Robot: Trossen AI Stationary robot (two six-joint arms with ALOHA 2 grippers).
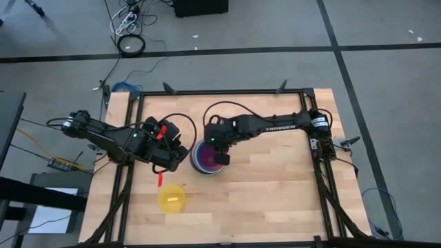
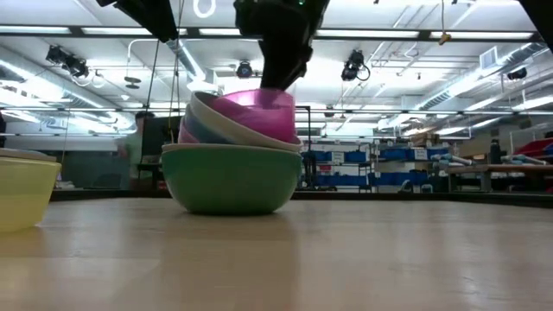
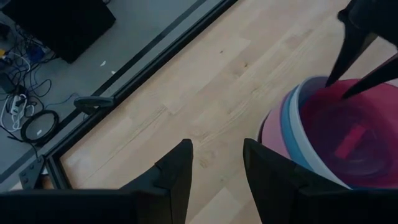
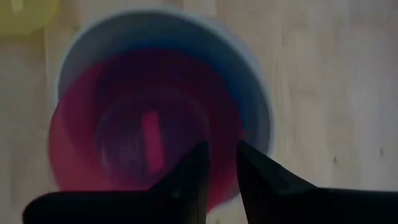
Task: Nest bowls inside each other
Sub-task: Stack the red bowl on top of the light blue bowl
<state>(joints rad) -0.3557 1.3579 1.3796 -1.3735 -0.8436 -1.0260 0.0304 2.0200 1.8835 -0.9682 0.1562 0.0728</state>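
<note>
A stack of nested bowls [image 1: 205, 160] stands at the table's middle, with the green bowl [image 2: 232, 180] at the bottom on the wood. Pale pink, blue and white bowls [image 3: 297, 118] lie in it. The topmost, magenta bowl [image 2: 255, 111] sits tilted. My right gripper [image 4: 222, 163] comes down from above, slightly open, with a finger on either side of that bowl's rim. My left gripper [image 3: 217, 168] hangs open in the air just left of the stack, with nothing between its fingers. A yellow bowl [image 1: 171, 198] stands alone on the wood nearer the front edge. My right gripper has one finger [image 3: 341, 59] outside and one inside the magenta bowl's rim [image 3: 323, 93], pointing steeply down. A gap shows between the fingertips. I cannot tell whether either finger touches the rim. The bowl rests tilted on the stack.
A black frame rail [image 1: 227, 91] runs around the table. Cables [image 1: 131, 43] lie on the floor beyond the far edge. Bare wood [image 1: 275, 193] lies right of the stack and toward the near edge.
</note>
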